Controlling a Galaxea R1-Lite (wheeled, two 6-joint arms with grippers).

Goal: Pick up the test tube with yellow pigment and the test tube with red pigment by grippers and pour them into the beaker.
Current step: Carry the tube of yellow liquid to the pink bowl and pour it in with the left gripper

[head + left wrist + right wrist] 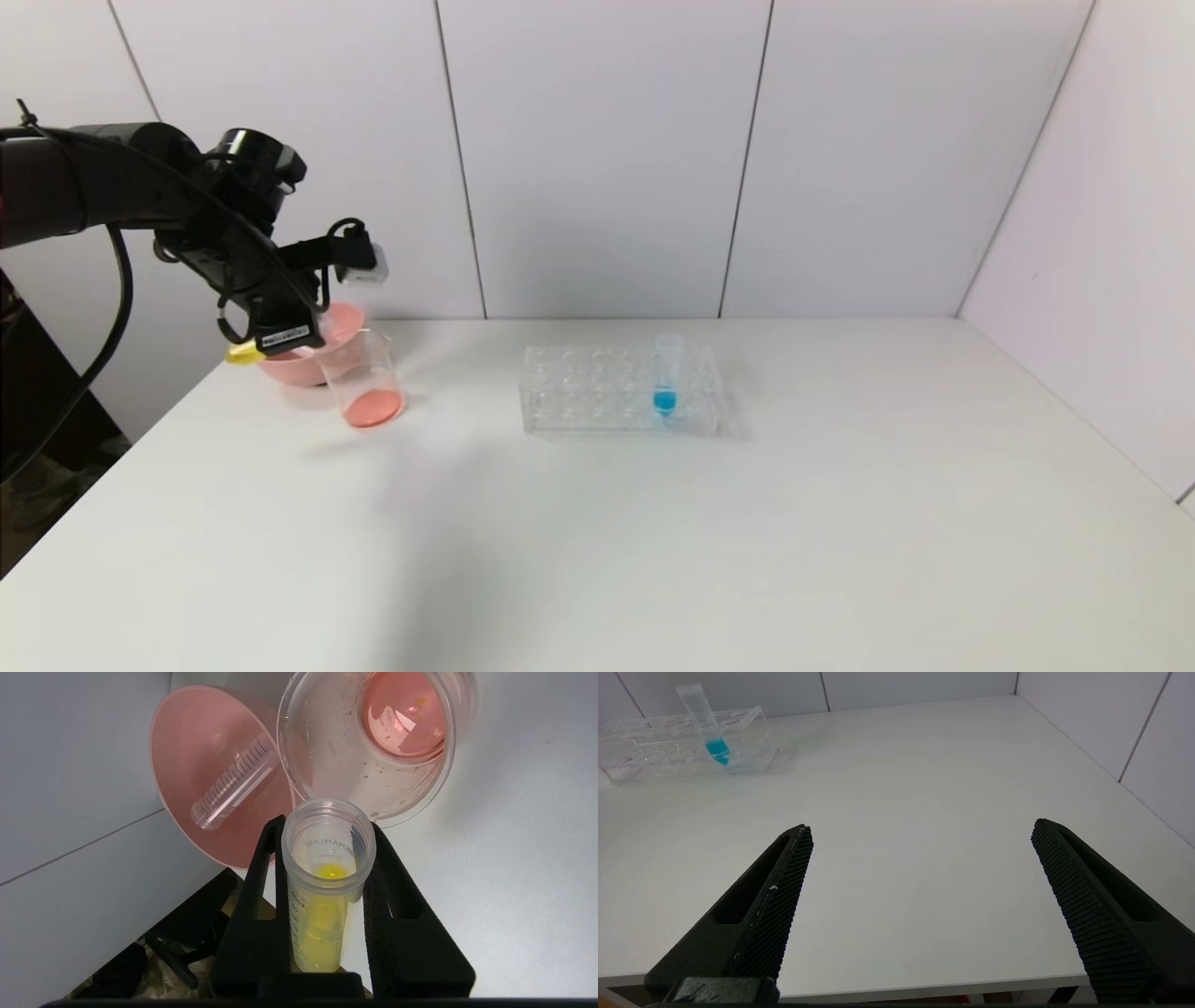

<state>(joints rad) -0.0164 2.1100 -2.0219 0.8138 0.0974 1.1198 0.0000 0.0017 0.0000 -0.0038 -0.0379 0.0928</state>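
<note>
The left gripper [327, 891] was clamped on the test tube with yellow pigment [322, 905], one finger pressed against each side of the tube wall. The tube was held tipped, with its open mouth directed toward the beaker [373, 746] and yellow liquid in its lower part. The beaker stood on the worktop [653, 541] just beyond the tube mouth; it contained a shallow layer of red-orange liquid, with droplets on its inner wall. Just beside the beaker, touching or nearly touching it, sat a pink bowl [196, 765] with an emptied clear tube [233, 786] lying inside. Well apart from the left gripper, toward the right, a clear tube rack [621, 390] held an upright tube with blue liquid [666, 378]. The right gripper [920, 868] was positioned low at the near worktop edge, fully spread and holding nothing.
</note>
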